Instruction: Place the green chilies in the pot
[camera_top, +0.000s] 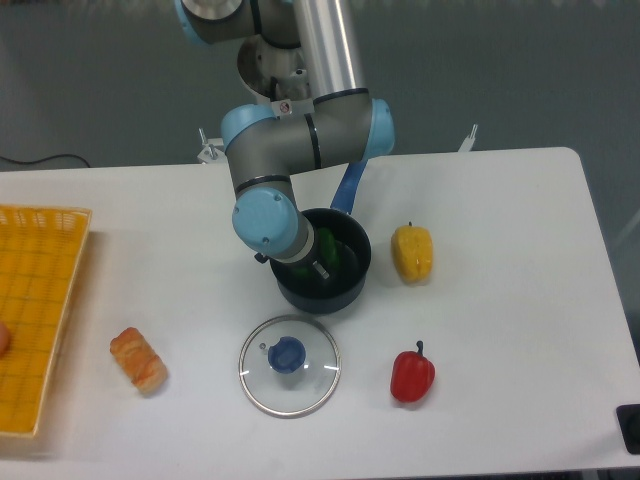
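The pot (352, 278) is a small dark saucepan in the middle of the table, with its blue handle (348, 188) pointing to the back. My gripper (318, 264) reaches down into the pot from the left, mostly hidden by the arm's wrist. The green chilies (328, 243) show as glossy green patches inside the pot, right against the gripper's fingers. I cannot tell whether the fingers still clasp the green chilies or stand open around them.
A glass lid with a blue knob (289, 364) lies in front of the pot. A yellow pepper (412, 253) sits to its right and a red pepper (411, 374) at front right. A bread piece (138, 359) and a yellow basket (38, 320) are at the left.
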